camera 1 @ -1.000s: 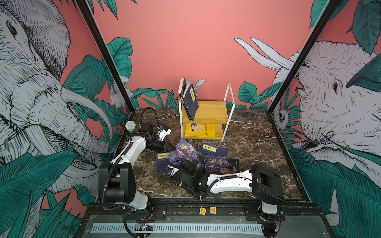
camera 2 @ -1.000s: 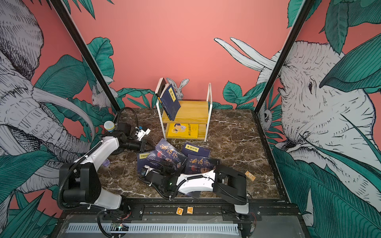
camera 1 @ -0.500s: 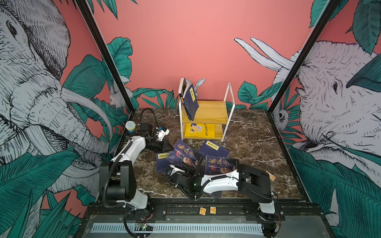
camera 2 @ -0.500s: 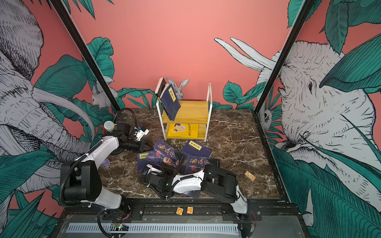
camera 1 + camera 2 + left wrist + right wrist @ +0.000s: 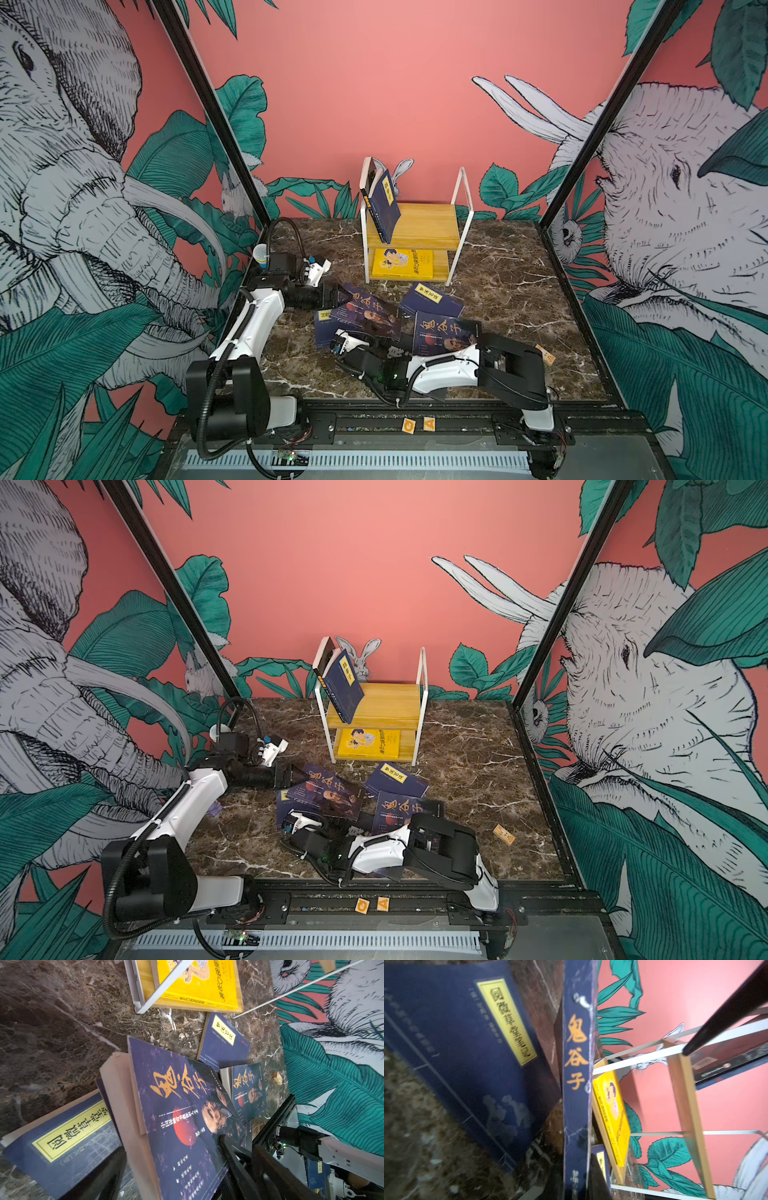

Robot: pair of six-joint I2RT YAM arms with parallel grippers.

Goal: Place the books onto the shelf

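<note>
A purple book [image 5: 370,311] [image 5: 328,791] lies tilted on top of a navy book [image 5: 322,334] on the marble. My left gripper [image 5: 332,296] [image 5: 174,1167] stands open, its jaws wide on either side of that purple book's [image 5: 176,1115] far-left corner. My right gripper [image 5: 374,337] [image 5: 577,1184] is shut on the same book's spine [image 5: 577,1064] at its near edge. A second purple book [image 5: 444,336] and a navy book [image 5: 432,299] lie to the right. Another navy book [image 5: 384,203] leans on the shelf's [image 5: 428,224] top board.
A yellow cartoon book [image 5: 401,264] lies on the shelf's lower board, and a dark book [image 5: 370,174] leans behind the navy one. A small wooden block [image 5: 545,356] sits at the right. A cup [image 5: 260,253] stands by the left wall.
My left gripper has gone from shut to open at the purple book's corner. The right gripper has closed on that book's spine, and the right arm has folded in towards the left.
</note>
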